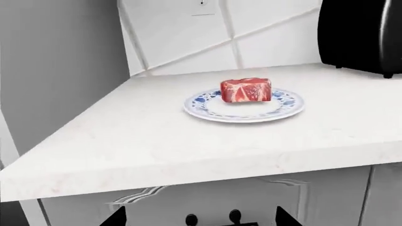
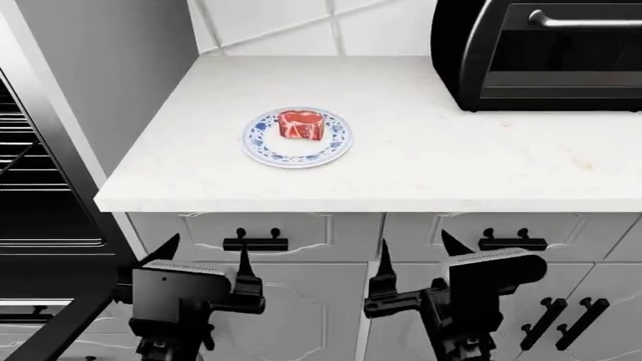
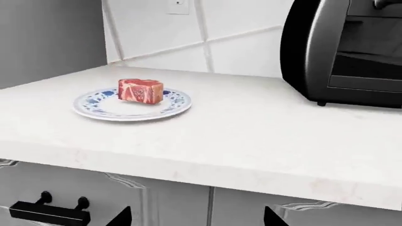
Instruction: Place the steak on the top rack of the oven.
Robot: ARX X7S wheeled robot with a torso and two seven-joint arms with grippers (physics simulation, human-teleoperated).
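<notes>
The steak [image 2: 300, 124] is a red chunk with white marbling lying on a blue-and-white plate [image 2: 269, 150] on the white countertop; it also shows in the left wrist view [image 1: 245, 90] and the right wrist view [image 3: 140, 90]. The oven [image 2: 35, 218] stands open at the far left, with several wire racks [image 2: 18, 135] partly in view; which is the top rack I cannot tell. My left gripper [image 2: 206, 263] and right gripper [image 2: 414, 259] are both open and empty. They are held low in front of the cabinet drawers, below the counter edge and well short of the steak.
A smaller black countertop oven [image 2: 542, 53] sits at the back right of the counter. White cabinet drawers with black handles [image 2: 255, 243] are right behind my grippers. The counter's front edge [image 2: 351, 201] overhangs them. A grey wall panel [image 2: 110, 68] separates counter and oven.
</notes>
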